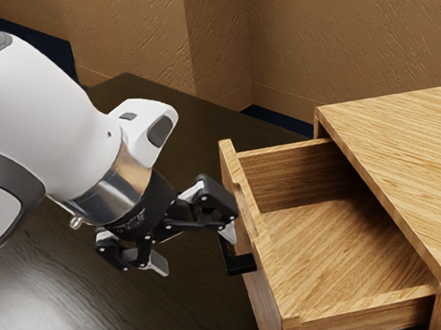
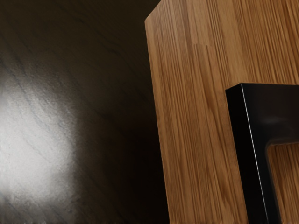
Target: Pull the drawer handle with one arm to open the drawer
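Out in front of the cabinet (image 1: 417,150), our gripper (image 1: 230,233) sits right at the black handle (image 1: 239,262). Clamped or loose, we can't tell. The drawer (image 1: 333,237) is well out of the cabinet. Best to pull straight away from the cabinet, no twisting. Wrist view gives the handle's corner up close, exterior gives the drawer's inside floor.

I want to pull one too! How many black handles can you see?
1: the black handle on the front of the open drawer. Any others lower down may be hidden.
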Motion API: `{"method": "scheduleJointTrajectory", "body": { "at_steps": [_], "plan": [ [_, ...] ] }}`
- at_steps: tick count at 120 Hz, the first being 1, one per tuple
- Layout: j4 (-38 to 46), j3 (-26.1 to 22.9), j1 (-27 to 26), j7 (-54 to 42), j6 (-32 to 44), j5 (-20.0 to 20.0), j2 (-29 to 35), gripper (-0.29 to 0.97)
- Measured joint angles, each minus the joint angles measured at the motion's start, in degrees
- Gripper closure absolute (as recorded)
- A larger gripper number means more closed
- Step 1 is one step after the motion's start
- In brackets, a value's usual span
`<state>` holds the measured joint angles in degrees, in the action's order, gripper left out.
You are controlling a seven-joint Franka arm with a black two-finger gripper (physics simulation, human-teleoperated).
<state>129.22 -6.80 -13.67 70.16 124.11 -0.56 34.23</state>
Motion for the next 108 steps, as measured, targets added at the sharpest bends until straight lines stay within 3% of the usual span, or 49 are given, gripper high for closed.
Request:
{"method": "scheduleJointTrajectory", "body": {
  "at_steps": [10,29,58,70,84,96,108],
  "plan": [
    [0.90,1.01,-0.52,0.03,0.06,-0.53,1.25,0.00],
    [3.81,8.18,-5.49,0.27,0.02,-3.56,5.07,0.00],
    [0.03,10.38,-8.71,0.76,-1.55,-6.17,8.04,0.00],
    [-18.59,10.86,-10.69,0.92,-7.86,-6.30,-3.44,0.00],
    [-43.07,12.27,-10.45,0.47,-19.57,-7.22,-21.07,0.00],
    [-49.37,18.72,-9.48,-3.83,-26.44,-6.84,-26.93,0.00],
    [-50.43,21.40,-8.87,-9.26,-30.47,-6.22,-29.10,0.00]
  ]
}}
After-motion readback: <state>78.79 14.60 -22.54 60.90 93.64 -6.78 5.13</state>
